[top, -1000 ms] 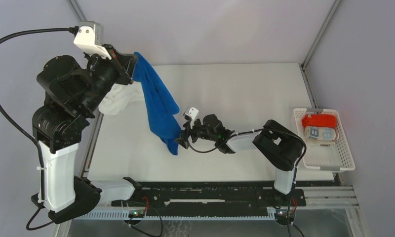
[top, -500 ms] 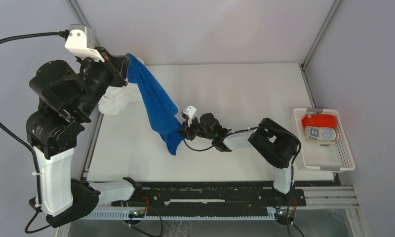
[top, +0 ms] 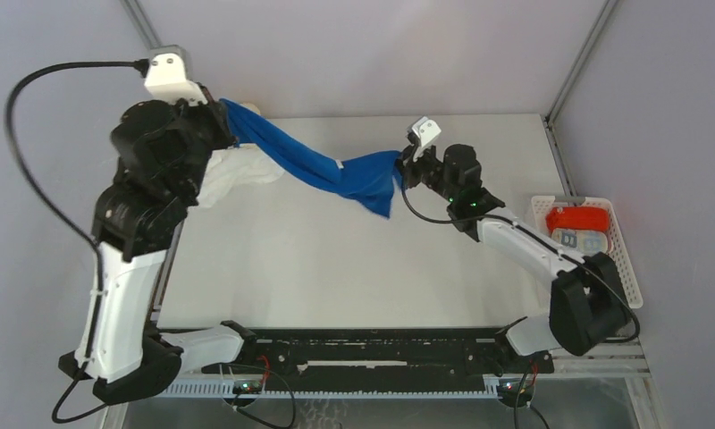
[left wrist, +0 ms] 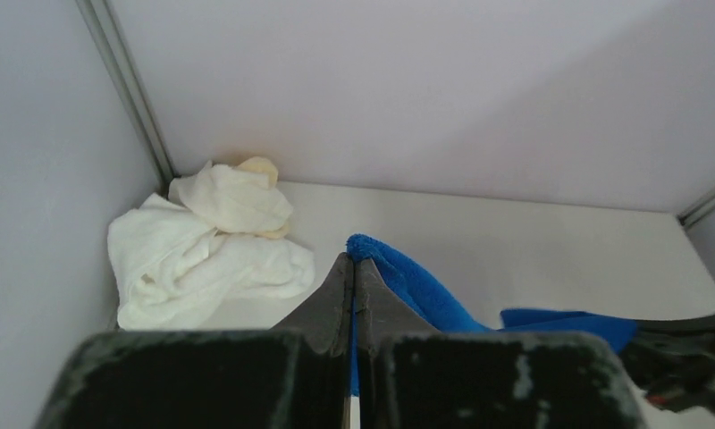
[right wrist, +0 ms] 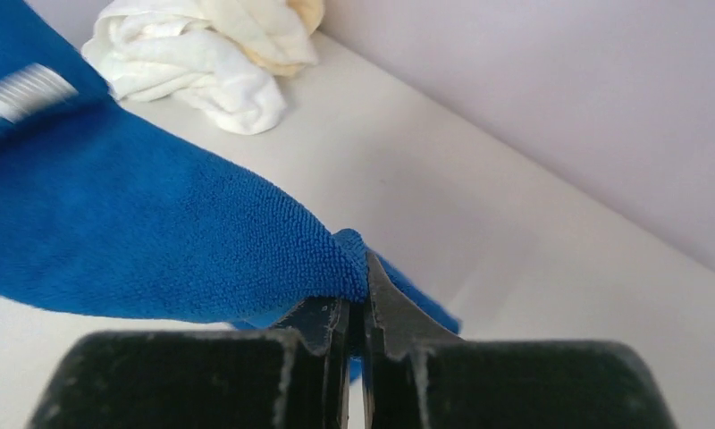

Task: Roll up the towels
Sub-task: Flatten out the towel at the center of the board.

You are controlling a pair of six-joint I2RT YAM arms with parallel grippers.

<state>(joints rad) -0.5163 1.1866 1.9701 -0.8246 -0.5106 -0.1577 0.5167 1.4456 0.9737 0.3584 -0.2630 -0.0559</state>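
Above the far half of the table [top: 354, 259]: blue towel [top: 309, 170] strung in mid-air between two pinched ends.

Left gripper [left wrist: 350, 261] clamped tight on one corner at far left. Right gripper [right wrist: 354, 286] clamped tight on the opposite end, toward the back centre. Fingers pressed together on terry in both wrist views. Sags between the holds, with a loose flap hanging under the right pinch. Looks light, soft and limp, with a grippy pile and no stiffness to keep a shape; likely needs laying flat before rolling. Best taken at corners or hem; avoid a mid-cloth pinch, for risk of bunching. White and cream towels [top: 233, 174] heaped in the far-left corner. Red towel [top: 579, 217] and patterned towel [top: 579, 241], apparently rolled, in the basket [top: 628, 268] at right.
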